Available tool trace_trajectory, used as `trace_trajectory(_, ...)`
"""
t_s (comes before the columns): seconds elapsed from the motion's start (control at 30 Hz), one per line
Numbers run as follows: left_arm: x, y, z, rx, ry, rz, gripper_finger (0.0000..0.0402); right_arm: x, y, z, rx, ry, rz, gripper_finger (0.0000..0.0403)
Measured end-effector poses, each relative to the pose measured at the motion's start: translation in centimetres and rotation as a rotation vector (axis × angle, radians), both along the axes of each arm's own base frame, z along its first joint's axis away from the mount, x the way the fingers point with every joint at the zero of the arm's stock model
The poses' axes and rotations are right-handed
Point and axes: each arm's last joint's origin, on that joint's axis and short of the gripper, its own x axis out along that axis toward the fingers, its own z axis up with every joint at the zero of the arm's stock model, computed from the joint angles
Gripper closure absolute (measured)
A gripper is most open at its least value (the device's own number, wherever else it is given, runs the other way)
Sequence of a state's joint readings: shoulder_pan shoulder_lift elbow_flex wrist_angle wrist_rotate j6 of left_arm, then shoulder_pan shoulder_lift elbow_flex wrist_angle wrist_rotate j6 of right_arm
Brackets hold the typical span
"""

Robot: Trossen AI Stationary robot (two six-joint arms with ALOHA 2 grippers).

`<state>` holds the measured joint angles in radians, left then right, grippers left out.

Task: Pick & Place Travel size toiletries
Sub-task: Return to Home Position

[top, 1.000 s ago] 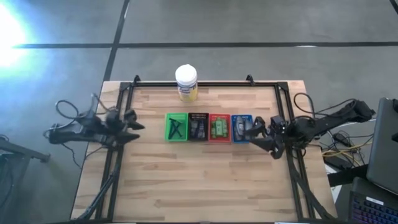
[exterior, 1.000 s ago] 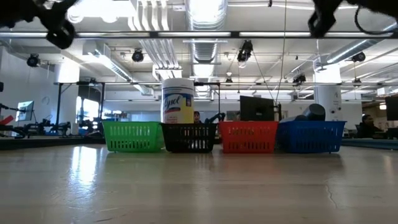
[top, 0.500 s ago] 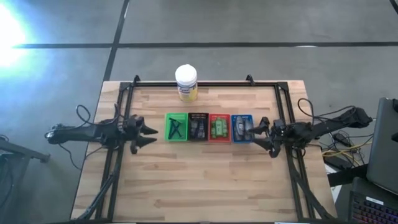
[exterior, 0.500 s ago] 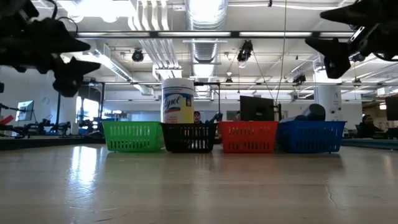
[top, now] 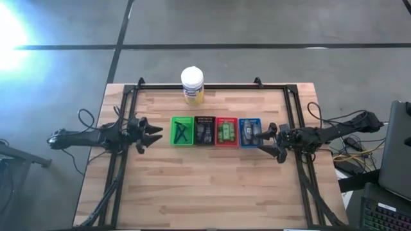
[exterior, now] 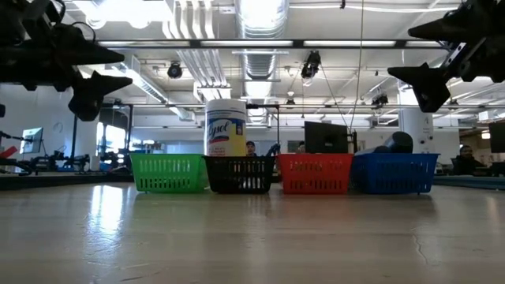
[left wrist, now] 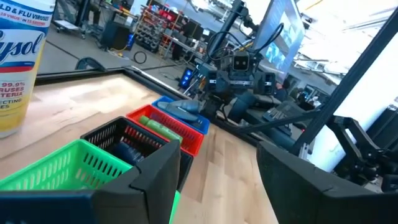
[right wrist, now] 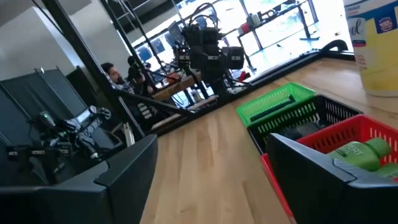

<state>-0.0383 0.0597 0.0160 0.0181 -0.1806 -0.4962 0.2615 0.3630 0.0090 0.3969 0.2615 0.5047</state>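
Toiletries point(top: 226, 131) inside baskets point(top: 173, 132), clearest overhead

Glare: I see white flare on the floor point(top: 38, 70), far left of the jar point(top: 192, 85).
Source: bright ceiling strips point(exterior: 256, 16) above the jar.
Sheen: tabletop point(exterior: 252, 237) before the jar.

The pale wooden plank counter point(top: 205, 192) is smooth, with a soft sheen. At its 12 o'clock edge, the yellow plastic jar with white lid point(top: 192, 85) wears a glossy printed label. The 4 coloured mesh baskets point(exterior: 168, 172) are moulded plastic lattice. Bright green little bottles point(right wrist: 357, 152) look smooth and glossy. Black frame rails point(top: 231, 85) look like matt metal.
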Motion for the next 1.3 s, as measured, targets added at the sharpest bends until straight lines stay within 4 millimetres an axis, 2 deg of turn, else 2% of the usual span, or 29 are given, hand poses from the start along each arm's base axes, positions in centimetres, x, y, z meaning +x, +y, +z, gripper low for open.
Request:
trace_trajectory(0.7,0.03,0.00,0.00,-0.002,-0.008,0.000,0.0184,-0.01,0.00,0.01,0.001,-0.001,0.000,0.0045)
trace_trajectory(0.93,0.03,0.00,-0.01,-0.001,-0.008,0.000,0.0184,-0.01,0.00,0.01,0.001,-0.001,0.000,0.0049)
trace_trajectory(1.3,0.03,0.00,-0.01,-0.002,-0.008,0.000,0.0184,0.00,0.00,0.01,0.001,-0.001,-0.001,0.0081)
